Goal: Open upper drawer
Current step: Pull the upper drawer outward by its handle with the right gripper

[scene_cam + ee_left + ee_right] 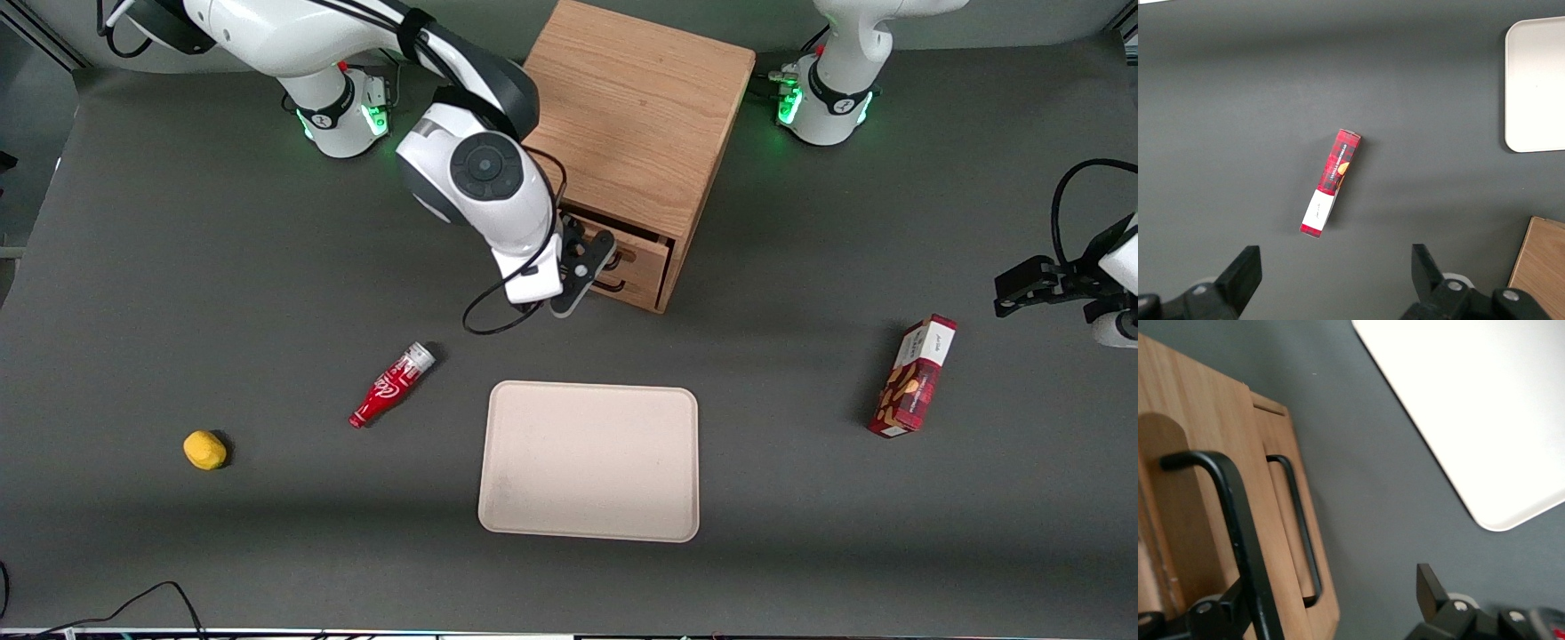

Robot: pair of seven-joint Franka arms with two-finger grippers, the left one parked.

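Observation:
The light oak cabinet [636,107] stands at the back middle of the table with its two drawers facing the front camera. My right gripper [597,258] is at the drawer fronts, and its fingers are open. In the right wrist view the upper drawer [1198,520] fills the near side. Its thin black wire handle [1231,513] runs just inside one finger [1231,610], while the other finger [1428,583] stands well apart over the grey table. The gripper [1331,593] is not closed on the handle. The lower drawer's handle [1298,520] shows below it.
A cream tray [589,460] lies nearer the front camera than the cabinet. A red bottle [391,384] and a yellow object [204,449] lie toward the working arm's end. A red snack box [914,376] lies toward the parked arm's end, and it also shows in the left wrist view [1331,181].

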